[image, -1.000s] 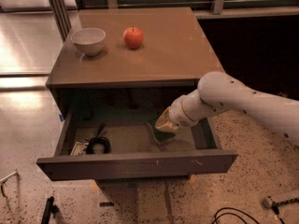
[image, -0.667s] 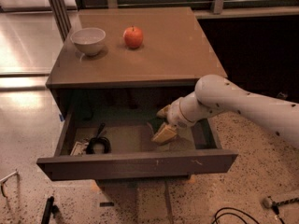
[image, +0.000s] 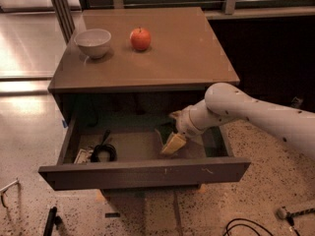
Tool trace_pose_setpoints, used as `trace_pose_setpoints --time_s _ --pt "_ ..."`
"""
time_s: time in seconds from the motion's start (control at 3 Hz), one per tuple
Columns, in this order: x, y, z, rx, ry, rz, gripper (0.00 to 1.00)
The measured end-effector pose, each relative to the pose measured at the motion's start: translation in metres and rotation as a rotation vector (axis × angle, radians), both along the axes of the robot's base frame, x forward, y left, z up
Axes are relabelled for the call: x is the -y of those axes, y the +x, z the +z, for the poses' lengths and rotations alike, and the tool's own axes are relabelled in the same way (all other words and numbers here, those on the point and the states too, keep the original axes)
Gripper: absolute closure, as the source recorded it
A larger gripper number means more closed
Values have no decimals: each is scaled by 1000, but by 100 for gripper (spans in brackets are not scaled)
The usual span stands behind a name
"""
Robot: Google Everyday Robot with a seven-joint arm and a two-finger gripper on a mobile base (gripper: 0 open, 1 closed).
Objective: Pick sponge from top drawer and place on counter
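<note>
The white arm's two-finger gripper reaches into the right part of the pulled-out grey-brown top drawer and pinches the small green-and-yellow foam sponge at a tilt, apparently off the drawer floor, likely to clear the near front panel for the glossy tan counter beyond.

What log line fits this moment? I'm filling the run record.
phase: pick | gripper: in open top drawer, shut on sponge | sponge: tilted, yellow side showing | counter: bowl, apple, no sponge
</note>
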State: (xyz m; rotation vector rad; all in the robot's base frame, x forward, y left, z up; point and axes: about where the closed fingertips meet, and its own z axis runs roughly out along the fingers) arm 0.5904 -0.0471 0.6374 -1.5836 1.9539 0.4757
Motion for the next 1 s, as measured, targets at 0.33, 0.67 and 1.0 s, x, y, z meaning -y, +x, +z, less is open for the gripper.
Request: trace_pose_setpoints --time_s 0.33,0.67,1.0 --pt "-3 11 -17 -16 9 -7 12" --pt "-6 22 -34 -38 10 -12 10" --pt "-9 27 -50 -62 4 -13 20"
